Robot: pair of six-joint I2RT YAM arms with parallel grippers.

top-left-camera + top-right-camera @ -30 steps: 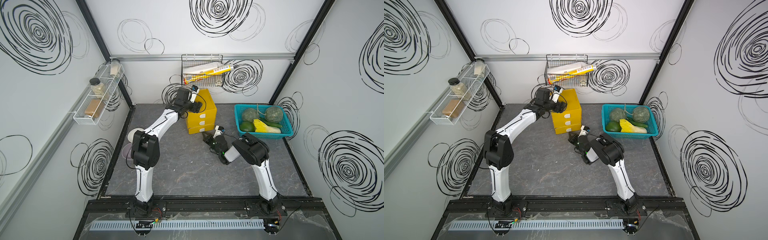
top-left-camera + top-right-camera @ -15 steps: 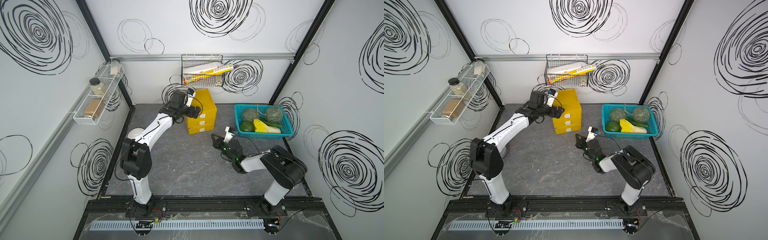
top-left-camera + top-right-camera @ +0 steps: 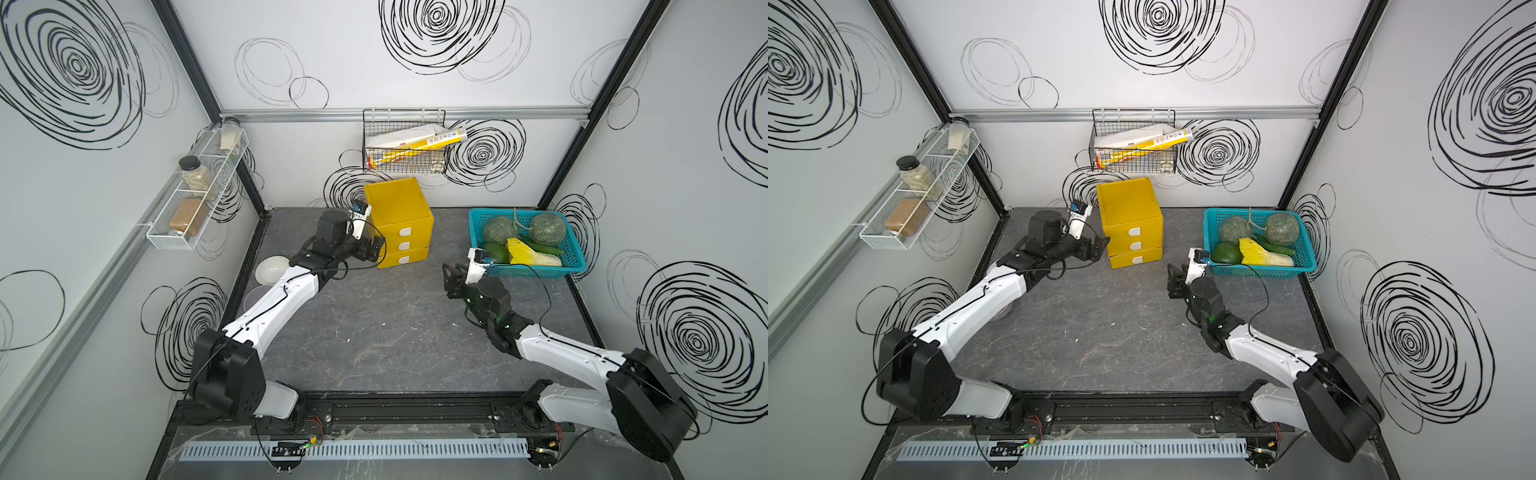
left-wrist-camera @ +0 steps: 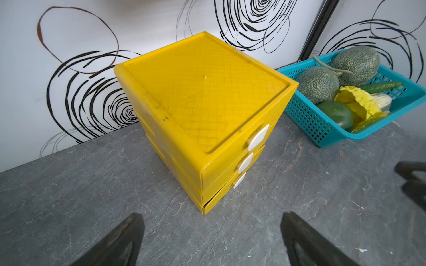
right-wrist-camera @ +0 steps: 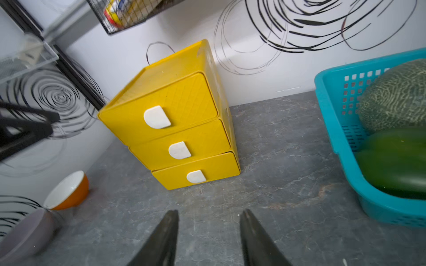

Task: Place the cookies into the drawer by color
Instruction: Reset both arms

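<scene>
1. While both arm bases sit at the front rail, the arms reach away over the grey table [image 3: 374, 332].
2. The right gripper [image 3: 450, 277] hovers over the table just beside the near corner of the teal basket [image 3: 536, 271]. Its jaws are parted, with nothing between them.
3. At the table's left edge an orange bowl [image 5: 69, 191] with a white inside sits next to a grey bowl [image 5: 25, 232].
4. Farther back, the left gripper [image 3: 375, 246] hangs just beside the left side of the drawer [image 3: 399, 212], apart from it. Its jaws are spread wide and empty.
5. The drawer stands on the table near the back wall, with three white tab handles facing forward. The upper two trays sit flush. The bottom one seems to stand slightly out, though the gap is small.
6. The teal basket holds two melons, green vegetables and a yellow cabbage.
7. On the back wall, above the drawer, hangs a black wire basket [image 3: 405, 164] with packets in it.
</scene>
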